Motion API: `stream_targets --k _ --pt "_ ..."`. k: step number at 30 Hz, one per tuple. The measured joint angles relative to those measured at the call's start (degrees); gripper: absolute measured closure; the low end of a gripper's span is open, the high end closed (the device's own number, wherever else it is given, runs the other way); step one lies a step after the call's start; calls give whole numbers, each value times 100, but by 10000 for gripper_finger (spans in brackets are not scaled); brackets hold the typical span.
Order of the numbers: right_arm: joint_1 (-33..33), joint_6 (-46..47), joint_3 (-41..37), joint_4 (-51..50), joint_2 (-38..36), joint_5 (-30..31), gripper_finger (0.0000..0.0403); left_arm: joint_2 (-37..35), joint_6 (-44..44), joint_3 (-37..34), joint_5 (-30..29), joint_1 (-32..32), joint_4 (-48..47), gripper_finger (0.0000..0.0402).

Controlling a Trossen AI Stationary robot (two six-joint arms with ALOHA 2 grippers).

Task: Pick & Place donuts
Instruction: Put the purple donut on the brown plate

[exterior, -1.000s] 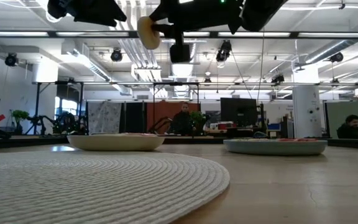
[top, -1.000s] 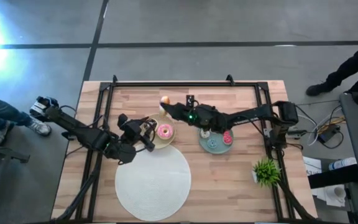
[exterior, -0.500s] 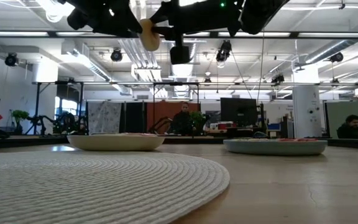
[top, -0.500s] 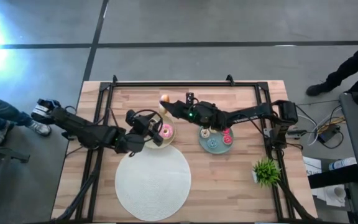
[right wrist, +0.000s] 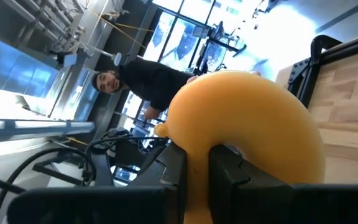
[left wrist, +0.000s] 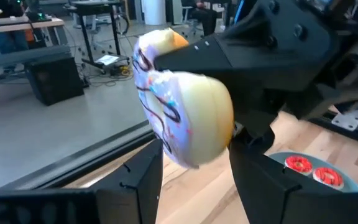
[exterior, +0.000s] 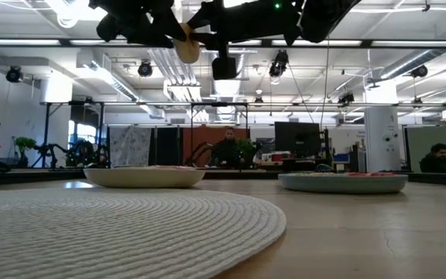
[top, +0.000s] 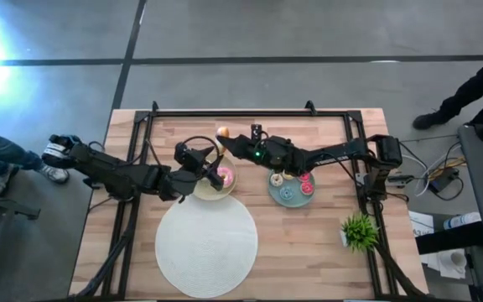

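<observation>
The right gripper [top: 225, 138] hangs above the worktop [top: 309, 252], just behind the beige plate [top: 210, 192], with its jaws closed on a lavender-iced donut [top: 222, 132]. In the right wrist view that donut [right wrist: 247, 124] is pinched by its rim between the two dark fingers [right wrist: 225, 171], and in the low view it shows edge-on [exterior: 184, 45], well above the beige plate [exterior: 144, 177].

The left gripper [top: 210, 164] reaches in over the left side of the beige plate, its jaws standing open. In the left wrist view its fingers [left wrist: 143, 180] sit to either side of the held donut's pale underside [left wrist: 185, 118], close to it; whether they touch it cannot be told.

A pink-iced donut [top: 223, 175] lies on the beige plate. To the right of that plate, the teal plate [top: 288, 195] carries a red-iced donut [top: 308, 184], and the left wrist view shows two red donuts [left wrist: 298, 163] side by side on it. In front of the beige plate lies the white round mat [top: 206, 247], and a small green plant [top: 359, 230] stands well to its right.
</observation>
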Motion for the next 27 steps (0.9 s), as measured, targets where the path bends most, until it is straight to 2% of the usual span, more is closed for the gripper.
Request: stream_targets --k 6,15,22,27 --pt "-2 0 0 7 -2 20 371 0 160 0 29 201 154 241" --pt "-6 27 0 -2 -2 -99 371 0 252 0 403 339 174 249" --pt "-21 133 -2 -21 17 -271 370 0 315 0 517 355 163 324" --pt "-36 83 -2 -131 17 -393 340 4 461 0 549 372 143 386"
